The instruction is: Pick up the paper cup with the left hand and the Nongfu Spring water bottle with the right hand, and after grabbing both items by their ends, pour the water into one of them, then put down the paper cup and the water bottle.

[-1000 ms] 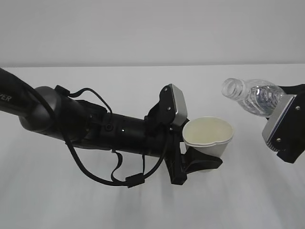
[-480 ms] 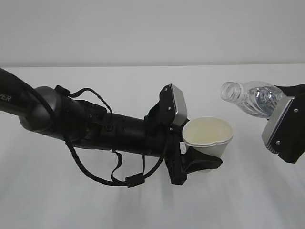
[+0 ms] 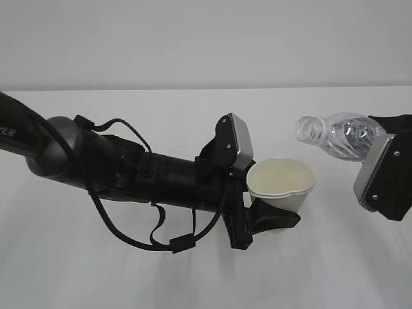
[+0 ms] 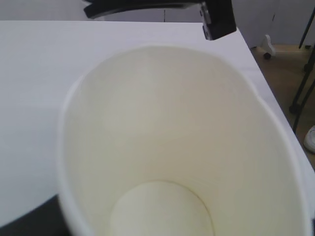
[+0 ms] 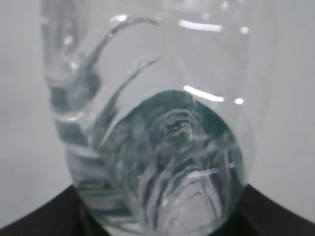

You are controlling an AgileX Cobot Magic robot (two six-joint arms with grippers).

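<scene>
While the left hand [image 3: 257,215] held the paper cup [image 3: 282,185] upright above the white surface [image 3: 193,277], its black fingers [image 3: 273,220] stood partly apart and clamped round the cup's lower wall, squeezing the rolled rim slightly out of round. To the right in the exterior view, the right hand [image 3: 380,168] gripped the Nongfu Spring water bottle [image 3: 338,135] by its base end; the bottle lay tilted almost level, its uncapped mouth pointing left and sitting above and just to the right of the cup's rim, not touching it.

The left wrist view [image 4: 157,147] looked at a slant into the cup — a cream-coloured inside with a round bottom that appeared dry, something the exterior camera could not settle. It also showed part of a black gripper piece [image 4: 216,17] beyond the far rim, and, past the surface's edge, a floor with wheeled stand legs [image 4: 268,46].

The right wrist view filled with the bottle's ribbed clear body [image 5: 157,147], seen from the base end, with the water [image 5: 98,162] pooled along the lower side and a dark green tint of the label showing through. The right fingers themselves were hidden there apart from dark edges at the bottom corners; from the exterior view they stood partly apart, closed on the bottle's base. No stream showed between mouth and cup in any view.
</scene>
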